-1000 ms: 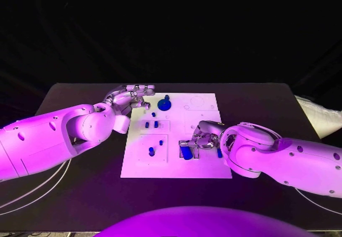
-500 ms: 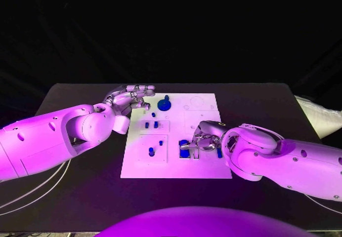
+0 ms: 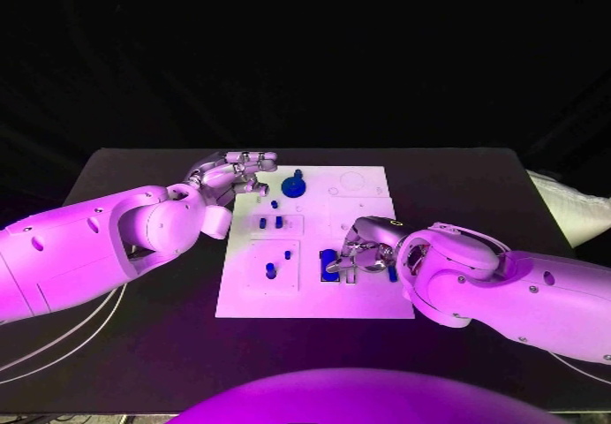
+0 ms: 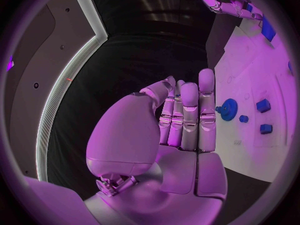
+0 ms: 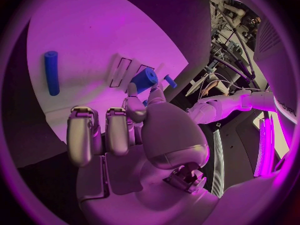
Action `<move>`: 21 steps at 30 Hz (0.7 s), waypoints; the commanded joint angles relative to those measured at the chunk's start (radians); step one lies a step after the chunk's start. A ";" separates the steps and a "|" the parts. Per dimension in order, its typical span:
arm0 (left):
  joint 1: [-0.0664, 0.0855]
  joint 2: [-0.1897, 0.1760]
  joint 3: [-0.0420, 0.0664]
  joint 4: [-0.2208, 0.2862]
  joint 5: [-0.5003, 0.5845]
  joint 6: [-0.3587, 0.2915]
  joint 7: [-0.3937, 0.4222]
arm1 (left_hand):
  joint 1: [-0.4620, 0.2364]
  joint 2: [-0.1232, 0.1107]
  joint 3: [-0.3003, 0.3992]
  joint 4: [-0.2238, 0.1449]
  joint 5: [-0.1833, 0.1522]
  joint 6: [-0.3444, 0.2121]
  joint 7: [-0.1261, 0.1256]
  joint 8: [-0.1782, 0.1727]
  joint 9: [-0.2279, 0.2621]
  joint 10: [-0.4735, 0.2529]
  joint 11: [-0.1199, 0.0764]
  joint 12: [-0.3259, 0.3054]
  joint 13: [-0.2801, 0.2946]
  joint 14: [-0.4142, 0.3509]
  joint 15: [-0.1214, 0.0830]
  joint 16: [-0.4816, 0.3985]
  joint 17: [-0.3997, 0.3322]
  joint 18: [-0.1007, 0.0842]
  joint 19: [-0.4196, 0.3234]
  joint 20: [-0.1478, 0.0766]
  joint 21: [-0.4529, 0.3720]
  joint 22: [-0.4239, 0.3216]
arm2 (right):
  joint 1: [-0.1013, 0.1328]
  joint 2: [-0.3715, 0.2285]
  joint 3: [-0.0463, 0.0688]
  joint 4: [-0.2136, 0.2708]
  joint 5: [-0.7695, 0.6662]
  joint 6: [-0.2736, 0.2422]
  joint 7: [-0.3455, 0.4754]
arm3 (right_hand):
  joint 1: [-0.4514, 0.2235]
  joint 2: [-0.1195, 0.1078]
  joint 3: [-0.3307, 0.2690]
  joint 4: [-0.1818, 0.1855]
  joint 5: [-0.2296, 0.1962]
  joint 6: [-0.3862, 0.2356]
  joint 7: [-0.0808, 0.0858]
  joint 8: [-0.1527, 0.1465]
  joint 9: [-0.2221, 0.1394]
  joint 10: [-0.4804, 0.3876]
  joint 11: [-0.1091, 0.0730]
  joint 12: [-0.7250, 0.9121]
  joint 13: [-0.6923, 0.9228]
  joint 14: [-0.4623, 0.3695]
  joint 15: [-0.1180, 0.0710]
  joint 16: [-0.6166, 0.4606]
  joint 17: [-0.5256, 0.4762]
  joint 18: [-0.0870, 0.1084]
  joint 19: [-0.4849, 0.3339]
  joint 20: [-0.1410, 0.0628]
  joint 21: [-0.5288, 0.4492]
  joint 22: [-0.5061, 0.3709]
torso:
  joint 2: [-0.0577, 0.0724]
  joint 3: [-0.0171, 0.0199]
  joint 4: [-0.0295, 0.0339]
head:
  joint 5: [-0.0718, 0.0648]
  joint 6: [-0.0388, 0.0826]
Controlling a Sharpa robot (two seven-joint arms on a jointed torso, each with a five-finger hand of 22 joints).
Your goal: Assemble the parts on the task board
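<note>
On the white task board [image 3: 363,299], mid-bench, the right hand [image 3: 360,248] pinches a blue part [image 5: 144,79] at its near right; the left hand [image 3: 233,175], fingers straight together, holds nothing beside the far-left corner.

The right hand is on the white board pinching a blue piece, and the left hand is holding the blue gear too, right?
Not quite. The left hand holds nothing: the left wrist view shows its fingers straight and together, with the blue gear standing apart on the task board. The rest is right: the right hand is on the board pinching a blue piece.
</note>
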 commanded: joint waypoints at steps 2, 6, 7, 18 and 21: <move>0.000 0.001 0.001 0.001 -0.004 0.019 0.003 | -0.001 0.007 0.006 0.000 0.000 -0.004 -0.002 0.002 0.001 -0.008 0.002 0.006 0.001 -0.005 0.001 -0.004 -0.006 0.010 -0.006 -0.002 -0.005 -0.001 | -0.004 0.006 -0.003 -0.014 -0.018 0.020 -0.004 | 0.008 0.009 0.005 -0.007 0.005 0.002 0.006 -0.003 0.002 0.008 0.001 0.002 0.003 0.059 -0.001 0.001 0.003 -0.003 0.000 0.000 0.002 0.076 | 0.000 -0.0004 0.0016 | -0.001 -0.002; 0.000 0.001 0.001 0.000 -0.004 0.020 0.002 | -0.001 0.007 0.006 0.000 0.000 -0.004 -0.002 0.002 0.001 -0.008 0.002 0.006 0.001 -0.005 0.001 -0.004 -0.006 0.010 -0.006 -0.002 -0.005 -0.001 | -0.005 0.016 -0.003 -0.027 -0.021 0.033 -0.007 | 0.017 0.016 0.009 -0.012 0.008 0.002 0.005 -0.003 0.004 0.010 0.001 0.003 0.007 0.060 -0.002 0.002 0.004 -0.003 0.000 0.000 0.002 0.077 | 0.001 0.0003 0.0003 | 0.000 -0.002; 0.000 0.001 0.001 0.000 -0.004 0.020 0.002 | -0.001 0.007 0.006 0.000 0.000 -0.004 -0.002 0.002 0.001 -0.008 0.002 0.006 0.001 -0.005 0.001 -0.004 -0.006 0.010 -0.006 -0.002 -0.005 -0.001 | -0.006 0.018 -0.003 -0.028 -0.021 0.040 -0.006 | 0.020 0.016 0.009 -0.015 0.008 0.002 0.005 -0.004 0.004 0.010 0.001 0.003 0.007 0.060 -0.002 0.002 0.004 -0.003 0.000 0.000 0.002 0.076 | 0.001 0.0003 0.0003 | 0.000 -0.002; 0.000 -0.002 0.001 0.001 -0.004 0.019 -0.001 | -0.003 0.007 0.005 0.000 0.000 -0.005 -0.002 0.002 0.001 -0.010 0.002 0.006 0.001 -0.005 0.001 -0.005 -0.008 0.010 -0.006 -0.002 -0.006 -0.001 | -0.010 -0.004 -0.002 -0.012 -0.028 -0.030 0.015 | 0.038 0.003 0.002 -0.035 0.030 -0.002 0.008 -0.007 0.007 0.007 0.002 -0.010 0.005 0.059 0.000 -0.001 0.001 -0.002 -0.003 0.001 -0.001 0.073 | 0.000 -0.0003 -0.0002 | -0.005 -0.005; 0.000 -0.003 0.001 0.001 -0.004 0.019 -0.001 | -0.004 0.006 0.005 0.000 0.000 -0.006 -0.001 0.002 0.001 -0.011 0.003 0.006 0.001 -0.006 0.001 -0.006 -0.009 0.010 -0.006 -0.002 -0.006 -0.001 | -0.010 -0.028 -0.002 0.003 -0.018 -0.086 0.040 | 0.038 0.001 -0.003 -0.037 0.057 -0.008 0.010 -0.012 0.007 -0.002 0.004 -0.031 -0.007 0.057 0.001 -0.006 -0.005 -0.001 -0.007 0.002 -0.005 0.067 | -0.001 -0.0005 -0.0008 | -0.006 -0.005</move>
